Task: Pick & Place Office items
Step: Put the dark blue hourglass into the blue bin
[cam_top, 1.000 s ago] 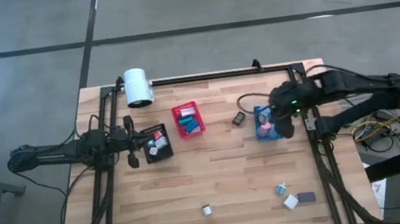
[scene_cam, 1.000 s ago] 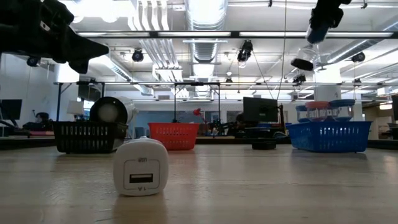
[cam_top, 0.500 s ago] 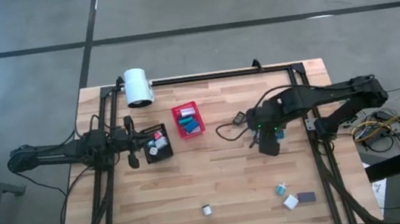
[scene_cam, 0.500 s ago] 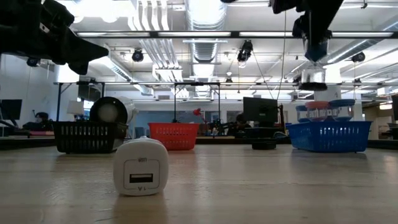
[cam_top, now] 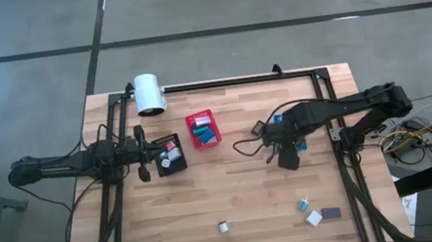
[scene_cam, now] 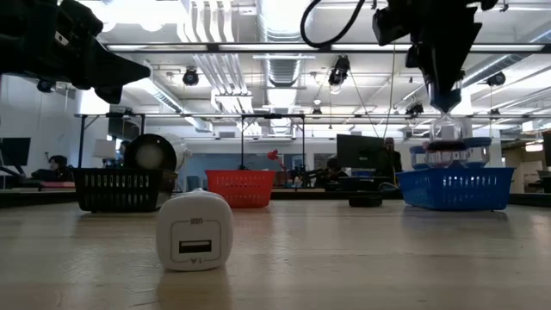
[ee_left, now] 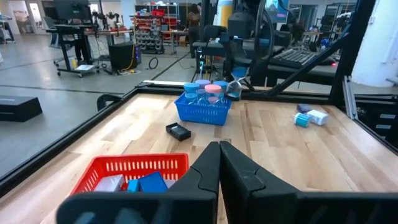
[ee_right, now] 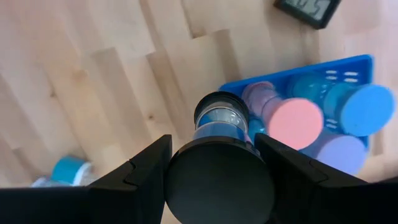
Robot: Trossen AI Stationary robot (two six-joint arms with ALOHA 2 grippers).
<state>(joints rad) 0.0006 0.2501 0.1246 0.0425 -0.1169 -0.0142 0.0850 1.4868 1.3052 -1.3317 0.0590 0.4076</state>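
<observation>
The right gripper pinches a small clear jar with a dark lid, one finger on each side of it. It hangs above the table at the edge of the blue bin, lifted clear of the wood; from table height the jar shows just over the bin. More round jars sit in that bin, with pink, blue and purplish lids packed close together. A flat black piece lies on the boards just beyond the bin. Another blue-capped bit lies on the wood on the gripper's other side, blurred.

From above, the right arm reaches in from the table's right edge, its gripper right of centre. The left gripper has its fingers pressed together, holding nothing, and waits over the left side beside the black bin. The red bin, with blue and pink pieces in it, stands between the two arms.

Along the near edge lie loose items: a white charger block, a small white piece, a teal bit, a white block and a dark flat piece. A white cylinder lies at the far left corner.
</observation>
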